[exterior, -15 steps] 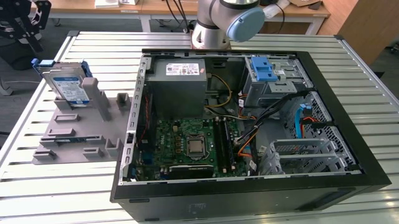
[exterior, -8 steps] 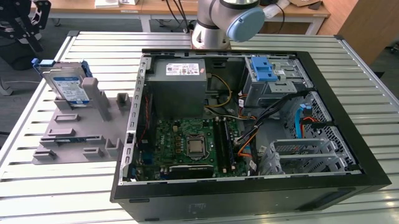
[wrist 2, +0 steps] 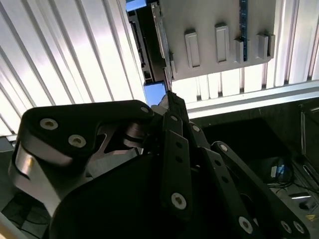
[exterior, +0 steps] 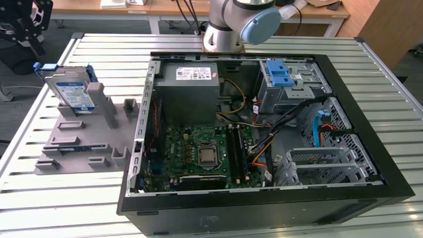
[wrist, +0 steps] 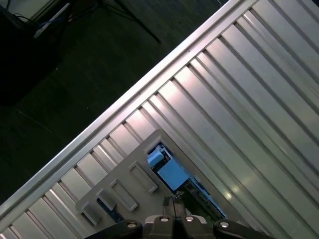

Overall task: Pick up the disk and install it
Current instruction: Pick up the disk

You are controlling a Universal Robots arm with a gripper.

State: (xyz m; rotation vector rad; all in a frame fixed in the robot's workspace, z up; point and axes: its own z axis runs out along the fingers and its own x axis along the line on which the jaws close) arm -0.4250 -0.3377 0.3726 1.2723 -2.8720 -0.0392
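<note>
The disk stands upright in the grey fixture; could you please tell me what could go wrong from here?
1. The gripper hovers over the disk, which stands on edge beside a grey post; an off-centre descent could strike the post or tip the disk.
2. Loose cables cross the computer case near its drive cage; a carried disk might snag them.

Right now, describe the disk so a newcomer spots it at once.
At the exterior view's left of the open computer case lies a grey fixture. The disk stands on edge at its far end. Unlike the plain grey pegs beside it, it is silver with a white and blue label and a blue bracket.
</note>
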